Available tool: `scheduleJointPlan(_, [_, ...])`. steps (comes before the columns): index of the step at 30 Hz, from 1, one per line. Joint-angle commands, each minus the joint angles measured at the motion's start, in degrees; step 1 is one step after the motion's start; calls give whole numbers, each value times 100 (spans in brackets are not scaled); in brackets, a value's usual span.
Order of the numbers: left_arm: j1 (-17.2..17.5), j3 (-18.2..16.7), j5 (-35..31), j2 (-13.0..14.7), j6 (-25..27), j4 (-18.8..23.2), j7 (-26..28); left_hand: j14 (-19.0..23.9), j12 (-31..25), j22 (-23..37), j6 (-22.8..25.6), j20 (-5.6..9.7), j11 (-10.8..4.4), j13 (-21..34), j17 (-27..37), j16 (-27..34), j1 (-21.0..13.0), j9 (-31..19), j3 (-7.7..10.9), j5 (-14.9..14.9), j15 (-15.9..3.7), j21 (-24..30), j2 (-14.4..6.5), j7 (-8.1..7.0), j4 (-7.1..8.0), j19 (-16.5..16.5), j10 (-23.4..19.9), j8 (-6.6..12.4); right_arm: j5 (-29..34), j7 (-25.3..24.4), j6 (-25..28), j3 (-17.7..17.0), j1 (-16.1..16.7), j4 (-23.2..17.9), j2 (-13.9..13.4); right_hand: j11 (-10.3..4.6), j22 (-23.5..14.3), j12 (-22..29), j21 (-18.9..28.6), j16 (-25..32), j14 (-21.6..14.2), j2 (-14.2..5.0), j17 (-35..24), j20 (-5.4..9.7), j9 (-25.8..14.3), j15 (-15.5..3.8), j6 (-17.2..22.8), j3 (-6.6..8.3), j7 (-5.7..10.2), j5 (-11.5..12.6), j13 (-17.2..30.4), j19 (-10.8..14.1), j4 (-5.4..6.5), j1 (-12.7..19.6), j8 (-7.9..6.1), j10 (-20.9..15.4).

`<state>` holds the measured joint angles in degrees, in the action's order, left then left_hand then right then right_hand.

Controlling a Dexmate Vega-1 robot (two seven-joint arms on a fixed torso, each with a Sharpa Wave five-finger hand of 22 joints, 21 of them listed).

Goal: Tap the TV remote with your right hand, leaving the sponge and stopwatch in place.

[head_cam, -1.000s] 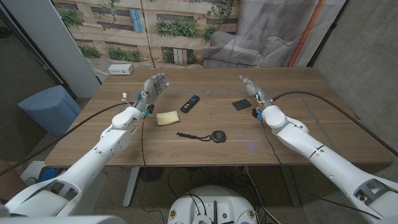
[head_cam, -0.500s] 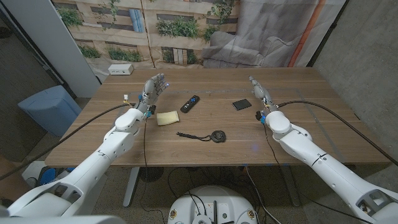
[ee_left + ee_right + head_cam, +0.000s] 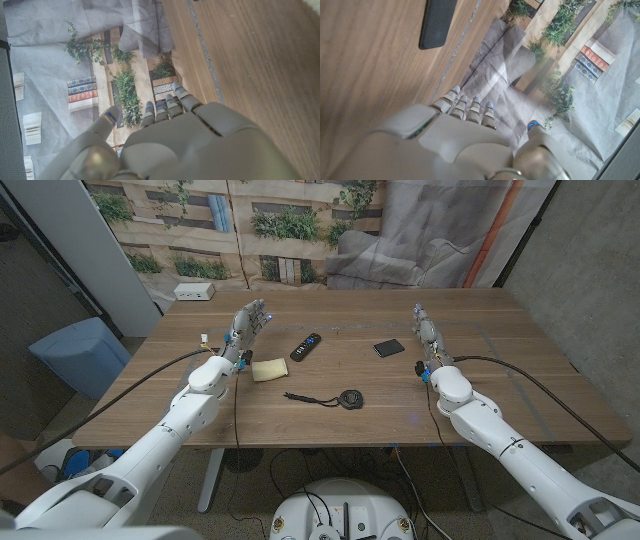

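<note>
No lettering, brand, number or sign can be read in any view. The TV remote near the sponge perhaps carries button markings, but they are too small to make out, and the book spines printed on the backdrop show only coloured bands.

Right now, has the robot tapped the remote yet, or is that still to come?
Not yet, it seems. The right robot hand is open near the small black slab, well away from the TV remote. Sponge and stopwatch lie untouched. Reaching over and tapping remain.
</note>
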<state>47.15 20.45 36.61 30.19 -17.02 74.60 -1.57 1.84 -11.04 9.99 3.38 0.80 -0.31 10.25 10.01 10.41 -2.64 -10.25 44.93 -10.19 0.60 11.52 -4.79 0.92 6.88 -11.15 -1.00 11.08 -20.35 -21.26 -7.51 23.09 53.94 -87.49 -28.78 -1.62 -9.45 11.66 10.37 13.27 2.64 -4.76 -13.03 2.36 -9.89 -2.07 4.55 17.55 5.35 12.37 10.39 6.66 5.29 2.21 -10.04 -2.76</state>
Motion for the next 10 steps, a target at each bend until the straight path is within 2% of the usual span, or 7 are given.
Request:
scheduleJointPlan(1, [29,-30,45,49,15,18,-44,55,7,24,11,-1,-1,11,10,13,-56,-33,17,-3,-29,19,-611,12,37,-35,-27,-10,-373,108,-683,-172,136,304,169,69,-11,-27,24,-37,59,-51,5,94,-8,9,-101,28,-189,-11,-7,0,38,-62,13,-10])
scheduleJointPlan(3, [47,-38,52,62,25,39,-36,57,6,24,11,0,1,11,9,13,-57,-33,18,-3,-29,20,-610,18,36,-36,-29,-10,-466,215,-868,-198,137,423,213,78,-10,-38,29,-45,61,-37,10,97,-7,26,-144,20,-325,-15,-9,8,41,-73,13,-11])
scheduleJointPlan(6, [69,-47,94,85,53,54,-82,58,6,24,12,2,-1,11,9,14,-57,-33,19,-3,-28,19,-610,15,38,-36,-29,-9,-583,305,-1085,-232,135,577,303,125,-10,-49,31,-58,75,-19,15,97,-7,67,-179,12,-438,-19,-10,14,40,-81,8,-8])
scheduleJointPlan(9, [90,-52,123,95,68,64,-108,59,6,24,8,1,-3,11,8,13,-59,-33,21,-3,-26,20,-611,18,37,-37,-31,-11,-715,370,-1152,-268,145,650,349,137,-9,-50,35,-59,68,-12,17,94,-7,77,-189,9,-471,-21,-10,24,39,-84,5,-16])
scheduleJointPlan(10, [91,-49,128,99,71,63,-125,58,7,24,11,0,0,11,8,13,-59,-33,19,-2,-26,19,-610,19,36,-36,-28,-10,-1156,662,-2092,-466,125,1019,811,152,-9,-51,33,-52,45,-6,18,92,-7,100,-191,5,-489,-22,-10,19,39,-87,0,-23])
